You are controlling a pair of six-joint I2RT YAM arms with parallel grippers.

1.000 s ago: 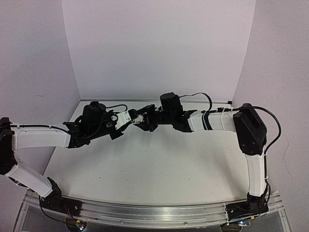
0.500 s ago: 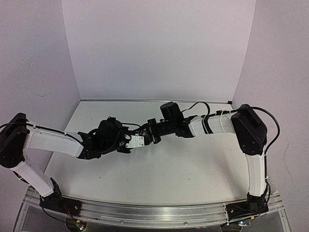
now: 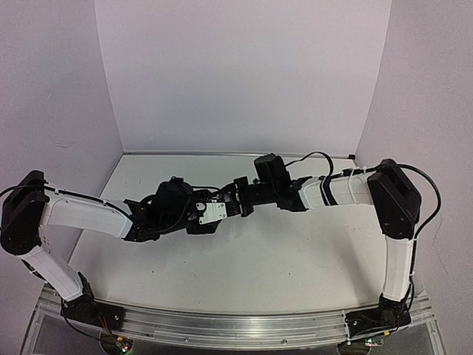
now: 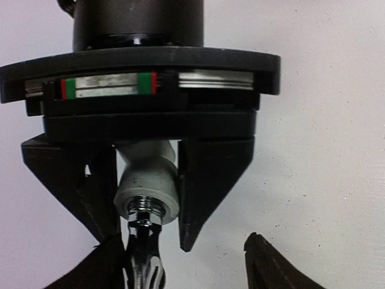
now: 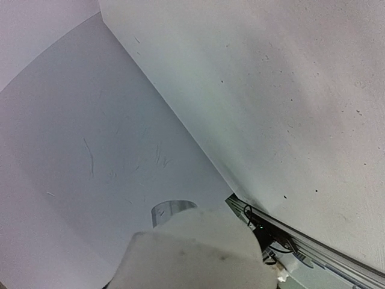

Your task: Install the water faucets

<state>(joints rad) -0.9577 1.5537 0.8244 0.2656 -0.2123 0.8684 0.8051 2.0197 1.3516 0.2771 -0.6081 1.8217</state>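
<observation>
At the open mouth of the small white plastic elbow fitting [image 4: 147, 183] sits the threaded end of the tiny shiny silver metal faucet [image 4: 144, 265], whose body runs straight out from that mouth. The right end effector [image 4: 148, 241] is clamped on both sides of the fitting and holds it over the white tabletop [image 3: 259, 259]. Facing the fitting's mouth, the left end effector [image 3: 235, 205] meets it. Its two dark fingers [image 4: 271, 268] flank the faucet, one against it and one apart; whether they grip it I cannot tell. The right wrist view shows the blurred fitting up close, with a sliver of silver behind it.
</observation>
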